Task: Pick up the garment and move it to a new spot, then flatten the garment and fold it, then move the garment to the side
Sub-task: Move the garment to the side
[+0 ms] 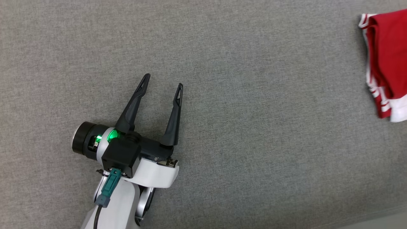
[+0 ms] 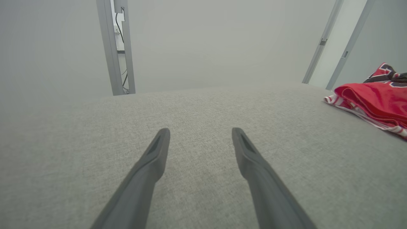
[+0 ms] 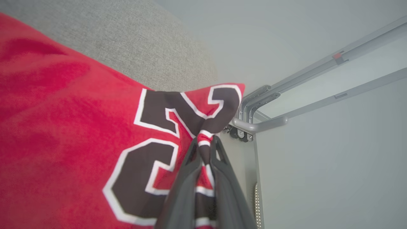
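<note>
The garment (image 1: 386, 60) is a red jersey with white trim, lying folded in layers at the far right edge of the grey table in the head view. In the left wrist view the garment (image 2: 375, 100) sits far to the right. My left gripper (image 1: 162, 85) rests open over bare cloth at lower left, well away from it, with nothing between its fingers (image 2: 152, 159). In the right wrist view my right gripper (image 3: 206, 143) is shut on a pinched fold of the garment (image 3: 73, 133), which bears dark numbers outlined in white.
The grey fabric table top (image 1: 241, 105) stretches wide between my left gripper and the jersey. Its front edge shows at lower right (image 1: 375, 218). Metal frame posts (image 2: 116, 47) stand behind the table, and table legs with a hinge (image 3: 254, 124) lie below its edge.
</note>
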{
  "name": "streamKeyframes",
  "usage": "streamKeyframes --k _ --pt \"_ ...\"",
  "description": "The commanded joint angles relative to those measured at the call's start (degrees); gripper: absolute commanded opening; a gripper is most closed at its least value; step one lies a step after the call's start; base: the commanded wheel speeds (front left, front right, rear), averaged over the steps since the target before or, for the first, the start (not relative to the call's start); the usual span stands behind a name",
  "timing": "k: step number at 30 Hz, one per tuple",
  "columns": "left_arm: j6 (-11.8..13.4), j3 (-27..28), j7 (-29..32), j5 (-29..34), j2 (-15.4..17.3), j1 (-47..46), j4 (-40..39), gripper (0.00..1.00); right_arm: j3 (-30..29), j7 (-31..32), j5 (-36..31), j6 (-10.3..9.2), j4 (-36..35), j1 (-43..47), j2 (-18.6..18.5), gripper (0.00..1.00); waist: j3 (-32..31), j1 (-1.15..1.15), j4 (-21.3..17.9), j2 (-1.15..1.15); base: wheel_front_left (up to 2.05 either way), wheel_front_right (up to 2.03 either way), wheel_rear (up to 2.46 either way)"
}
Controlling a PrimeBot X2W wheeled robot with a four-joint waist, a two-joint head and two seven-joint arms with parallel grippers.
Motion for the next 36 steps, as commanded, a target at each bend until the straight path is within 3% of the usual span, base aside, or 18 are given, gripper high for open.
streamKeyframes --k 1,11,12,14,24,28,36 --pt "0.3 0.5 0.1 -0.1 0.5 -0.2 0.7 1.0 -1.0 0.0 -1.1 -0.06 0.5 -0.9 -0.3 0.0 0.2 0.0 0.3 0.0 0.0 0.0 0.0" --pt "0.4 0.9 0.1 -0.6 0.6 -0.4 1.1 1.0 -21.0 0.0 -21.3 -0.06 2.0 2.5 3.5 0.0 0.7 0.0 1.1 0.0 0.0 0.0 0.0" --pt "0.5 0.9 0.1 -0.7 0.6 -0.4 1.1 1.0 -22.5 0.0 -22.7 -0.06 1.6 3.0 4.1 0.23 0.7 0.0 1.2 0.0 0.0 0.0 0.0" --pt "0.5 0.9 0.1 -0.8 0.6 -0.5 1.1 1.0 -25.5 0.0 -23.2 -0.05 2.6 4.3 6.2 1.0 0.6 0.0 1.2 0.0 0.0 0.0 0.0" --pt "1.1 0.1 0.1 -2.4 0.4 0.9 1.4 1.0 -30.0 -0.1 -28.8 -0.06 -2.6 6.2 10.0 1.0 -3.8 0.0 2.0 0.0 0.0 0.0 0.0" --pt "1.8 0.1 0.1 -3.7 0.4 2.0 1.1 1.0 -29.8 0.0 -26.3 -0.05 -6.7 7.5 12.6 1.0 -7.4 0.0 2.4 0.0 0.0 0.0 0.0" --pt "3.2 1.9 0.1 -5.4 0.4 3.9 0.6 1.0 -28.3 0.0 -15.3 -0.05 -18.1 12.9 16.6 1.0 -14.7 0.0 3.7 0.0 0.0 0.0 0.0"
